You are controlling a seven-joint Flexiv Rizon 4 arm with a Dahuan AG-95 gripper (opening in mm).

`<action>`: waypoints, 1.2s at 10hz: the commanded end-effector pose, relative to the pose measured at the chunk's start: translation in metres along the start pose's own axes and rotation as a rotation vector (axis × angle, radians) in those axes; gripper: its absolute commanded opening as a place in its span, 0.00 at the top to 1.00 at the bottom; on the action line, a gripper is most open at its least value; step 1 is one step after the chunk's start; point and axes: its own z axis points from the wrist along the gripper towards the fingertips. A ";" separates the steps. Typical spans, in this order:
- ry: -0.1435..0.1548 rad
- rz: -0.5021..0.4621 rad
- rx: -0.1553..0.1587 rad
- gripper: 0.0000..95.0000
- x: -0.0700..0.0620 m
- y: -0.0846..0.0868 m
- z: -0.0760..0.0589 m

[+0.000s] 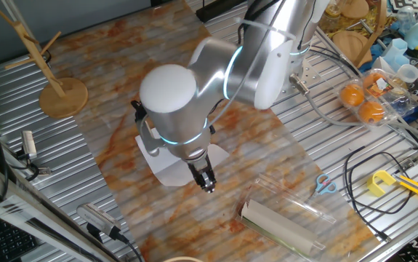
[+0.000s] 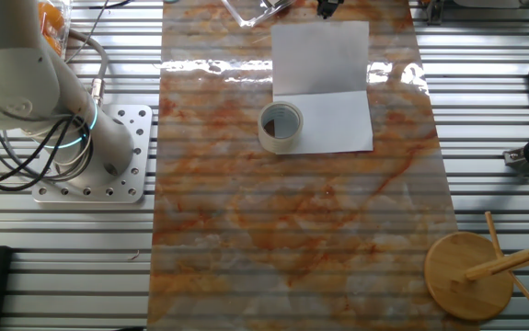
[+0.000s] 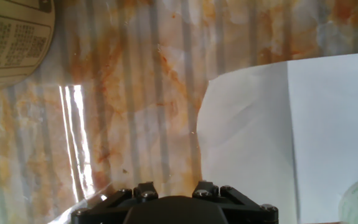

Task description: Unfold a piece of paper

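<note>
The piece of paper (image 2: 321, 83) is a plain white sheet lying open and flat on the marbled mat, with a crease across its middle. It also shows in the hand view (image 3: 303, 137) at the right and in one fixed view (image 1: 166, 166), partly hidden under the arm. My gripper (image 1: 206, 180) hangs just past the paper's edge, well above the mat. Its fingers look close together and hold nothing. The hand view shows only the gripper's dark base at the bottom edge.
A tape roll (image 2: 281, 126) sits on the paper's corner. A beige roll in a clear sleeve (image 1: 281, 222) lies near the gripper. A wooden stand (image 1: 59, 94), scissors (image 1: 325, 183), a yellow tool (image 1: 383, 182) and cables lie around the mat.
</note>
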 end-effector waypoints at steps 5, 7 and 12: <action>0.003 -0.017 0.024 0.80 0.005 -0.012 -0.008; 0.002 -0.032 0.033 0.80 0.004 -0.023 -0.011; 0.000 -0.078 0.031 0.80 0.005 -0.054 0.003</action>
